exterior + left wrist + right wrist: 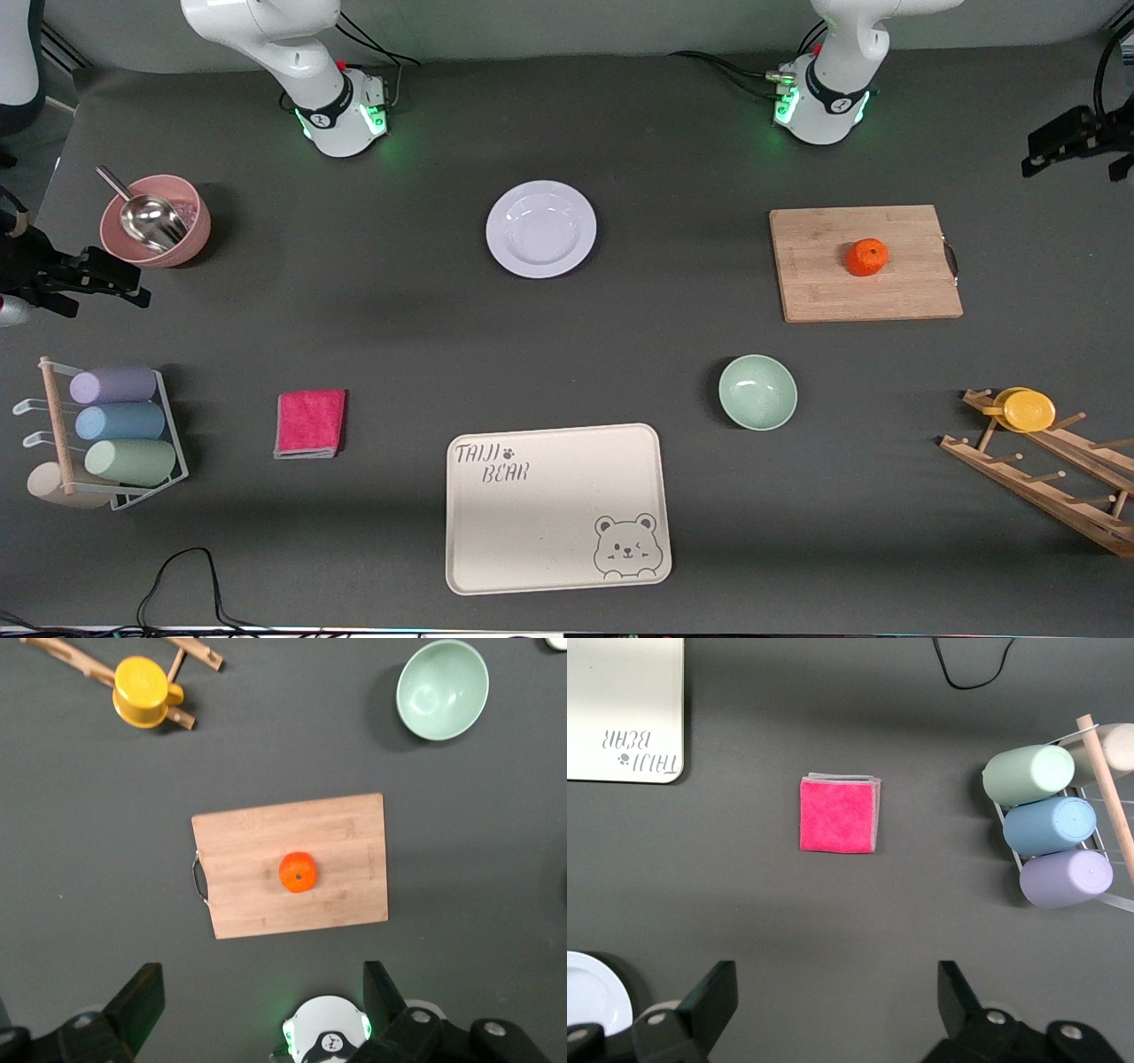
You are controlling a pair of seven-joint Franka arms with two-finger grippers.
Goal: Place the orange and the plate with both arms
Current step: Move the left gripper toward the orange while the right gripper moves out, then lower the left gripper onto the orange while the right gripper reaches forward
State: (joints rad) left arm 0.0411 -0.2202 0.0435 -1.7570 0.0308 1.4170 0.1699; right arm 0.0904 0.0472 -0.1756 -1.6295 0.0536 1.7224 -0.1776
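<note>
The orange (pixel 866 257) sits on a wooden cutting board (pixel 864 263) toward the left arm's end of the table; it also shows in the left wrist view (pixel 299 872). The white plate (pixel 540 229) lies flat on the mat between the two arm bases; its edge shows in the right wrist view (pixel 589 992). My left gripper (pixel 263 992) is open and empty, high over the mat by its own base. My right gripper (pixel 835 992) is open and empty, high over the mat by its own base. Both grippers show in the front view.
A cream bear tray (pixel 556 507) lies nearest the front camera. A pale green bowl (pixel 757 392), a pink cloth (pixel 310 423), a rack of pastel cups (pixel 111 436), a pink bowl with a scoop (pixel 155 220) and a wooden rack with a yellow cup (pixel 1028 410) stand around.
</note>
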